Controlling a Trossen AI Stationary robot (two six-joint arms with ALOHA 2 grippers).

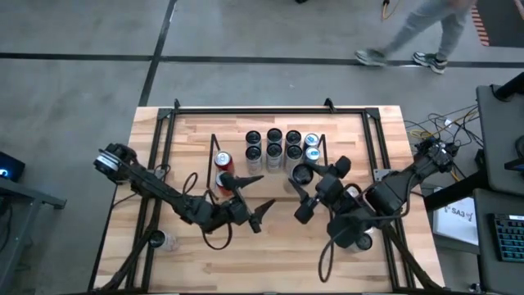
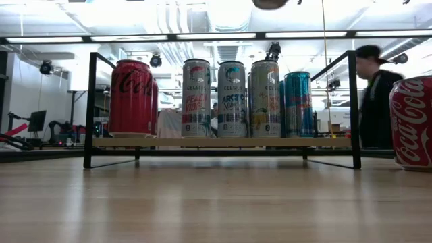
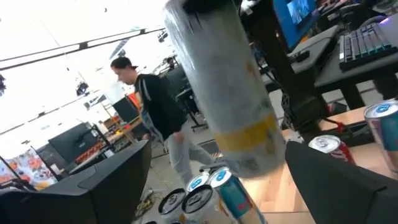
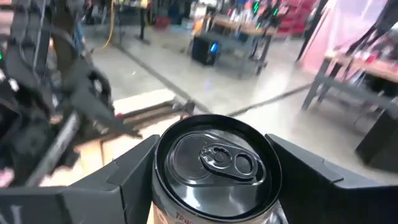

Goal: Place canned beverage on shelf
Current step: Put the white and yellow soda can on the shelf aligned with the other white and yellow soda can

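1. Wooden desk (image 1: pixel 205 139) inside a black tubular frame, on a grey workshop floor; a person (image 1: pixel 417 33) walks past beyond the far edge.
2. The right gripper (image 1: pixel 304 190) pinches a can (image 4: pixel 214 168) between its fingers, one on each side of the can's body. The can stands upright, pull-tab end up, its long axis vertical.
3. The shelf (image 1: pixel 214 147) lies toward the far side of the desk, just beyond the held can. The right arm is the one that carries, and it is near the shelf's right end.
4. The left gripper (image 1: pixel 255 197) hovers over the middle of the desk with its fingers spread wide, holding nothing, near the red cans (image 1: pixel 223 161) at the shelf's left end.
5. Count on the shelf, from the high view: eight slim cans (image 1: pixel 284 146) in two rows, plus two red cans.
6. Off the shelf: another red can (image 2: pixel 412 121) at the low view's right edge. The left wrist view shows one more red can (image 3: pixel 326 146) on the desk; whether these two are the same can, I cannot tell.
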